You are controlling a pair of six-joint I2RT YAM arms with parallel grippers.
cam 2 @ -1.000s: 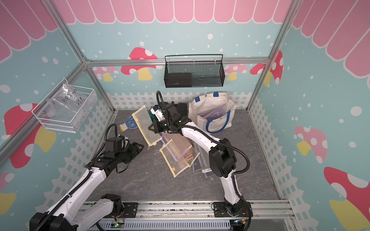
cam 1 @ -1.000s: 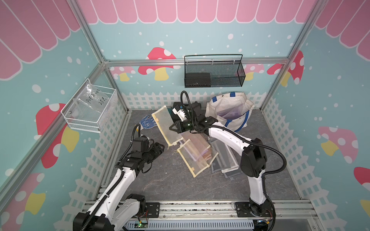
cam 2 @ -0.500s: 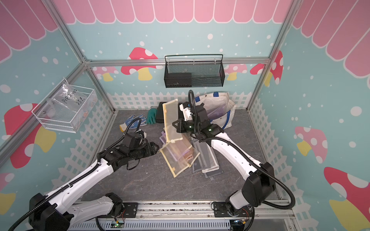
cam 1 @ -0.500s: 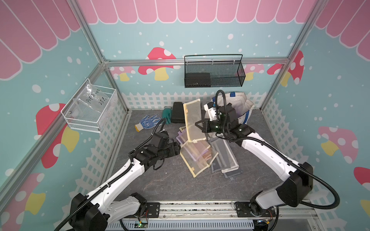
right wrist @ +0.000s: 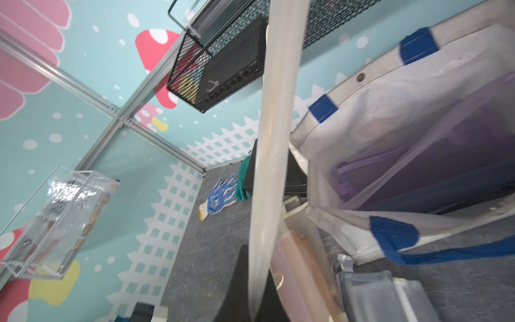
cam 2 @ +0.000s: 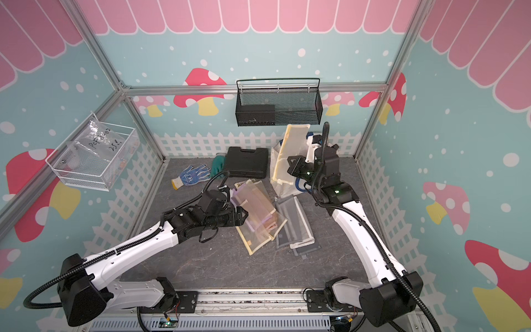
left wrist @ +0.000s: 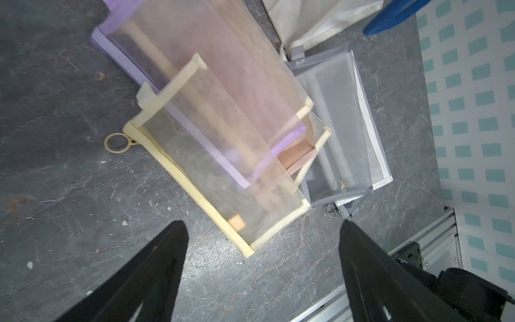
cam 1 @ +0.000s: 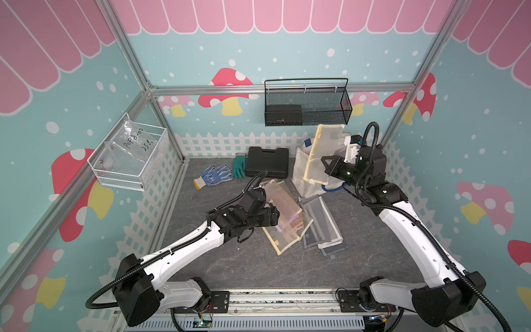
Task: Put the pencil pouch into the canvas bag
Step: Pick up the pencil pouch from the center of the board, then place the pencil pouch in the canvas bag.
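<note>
In both top views the pouch (cam 1: 323, 149) covers most of the bag (cam 1: 301, 178), leaving only its left side, lower edge and a bit of blue handle in sight. The right fingers (cam 1: 330, 166) are pinched tight on the pouch's edge. Their tips are hidden behind the mesh, and the right wrist view shows the pouch edge-on and blurred. It hangs upright in the air just before the bag's open mouth, not inside. One purple pouch (right wrist: 376, 167) lies in the bag.

The left fingers (left wrist: 161, 264) are spread wide, holding nothing, at the edge of the pile (cam 1: 290, 218) on the bench (cam 1: 230, 264). The pile's see-through pouches overlap, so a sure count is hard. There are at least five: yellow, purple, pink, grey and white.

There are two gloves, a blue glove (cam 1: 214, 175) and a green glove (cam 1: 239, 168). One black case (cam 1: 268, 165) lies beside them. Two baskets hang on the walls, a black basket (cam 1: 307, 106) and a white basket (cam 1: 129, 161). The pile lies between the left fingers and the bag.
</note>
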